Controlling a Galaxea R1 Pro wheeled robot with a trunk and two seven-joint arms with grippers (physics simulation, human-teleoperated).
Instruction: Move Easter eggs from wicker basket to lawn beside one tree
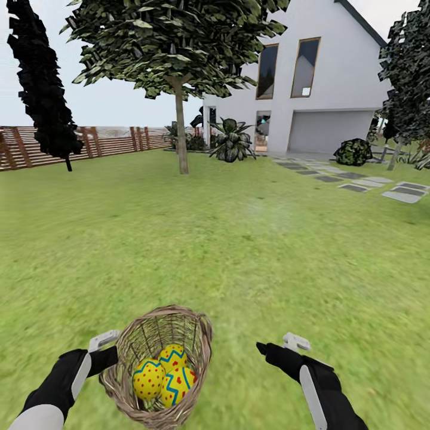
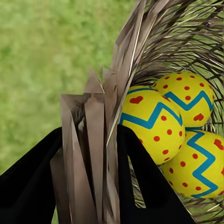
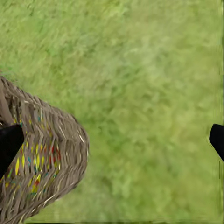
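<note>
In the head view we see the wicker basket [image 1: 160, 364] at the bottom of the frame, a little left of the middle, tilted so that its opening faces the camera. Inside it lie the three Easter eggs [image 1: 163, 376], yellow with red dots and blue zigzag bands, close together and touching one another. Our left gripper [image 1: 110, 358] is at the lower left of the frame, closed on the left rim of the basket. In the left wrist view the two black fingers [image 2: 140, 177] pinch the woven wall [image 2: 100, 140] between them, one finger outside and one inside, and the eggs [image 2: 151, 123] rest just beside the inner finger.

Our right gripper [image 1: 276, 346] is at the lower right of the head view, apart from the basket and above the lawn [image 1: 239, 239]. It holds nothing, and in the right wrist view its fingertips [image 3: 217, 137] stand wide apart at the two edges of the frame, with grass [image 3: 149, 93] between them and the basket side [image 3: 46, 154] at the lower left.

The tree [image 1: 180, 125] with the straight bare trunk stands in the upper left part of the head view, far across the lawn from the basket. Left of it there is a dark conifer [image 1: 42, 89] before a wooden fence [image 1: 89, 143]. A white house [image 1: 316, 77] is at the upper right, with grey stepping stones [image 1: 370, 184] below it.
</note>
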